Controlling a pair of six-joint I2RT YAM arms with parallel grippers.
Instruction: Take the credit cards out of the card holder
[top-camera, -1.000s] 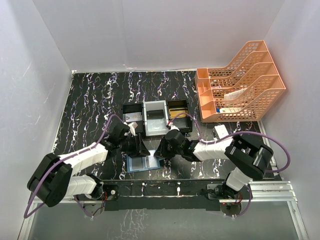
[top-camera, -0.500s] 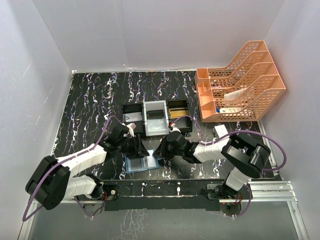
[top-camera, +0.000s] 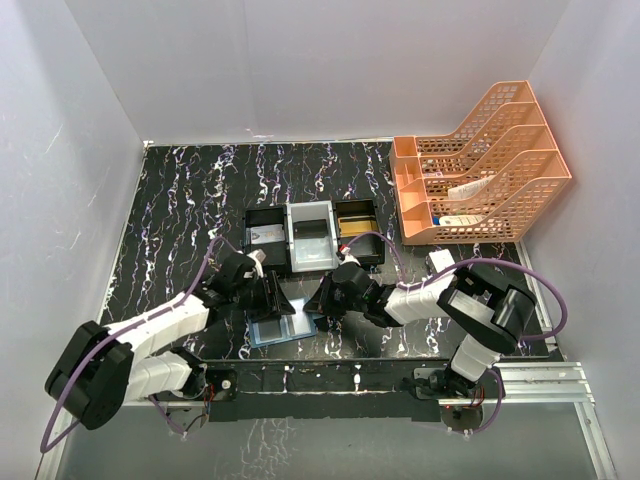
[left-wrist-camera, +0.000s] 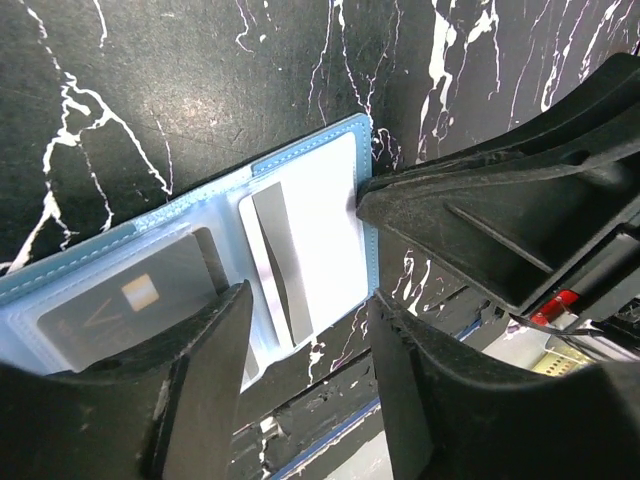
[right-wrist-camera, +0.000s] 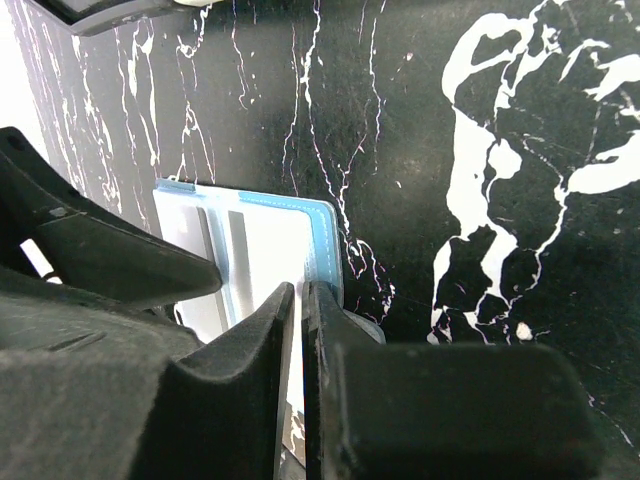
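- Compared with a second ago, the left claw has shifted slightly toward 9 o'clock and now sits right over the card holder. The right claw has edged toward 9 o'clock, against the holder's right edge.
- The holder itself has slid slightly toward 8 o'clock on the counter. It lies open and flat at 6 o'clock from the three-compartment tray.
- Left claw: the jaws are partly open and grip nothing. In the left wrist view its fingers straddle the pocket that holds a silver-grey card. A dark card sits in the neighbouring pocket at 8 o'clock from it. Both cards are still inside their pockets.
- Right claw: the jaws are drawn almost together, with their tips on the holder's blue edge. I cannot tell whether they pinch anything thin between them.
- The placement looks like a split of work. The right claw probably pins the holder's edge so that it does not slide. The open left claw lines up on the silver-grey card to draw it out.
- The extraction appears to be at its start for these two cards.
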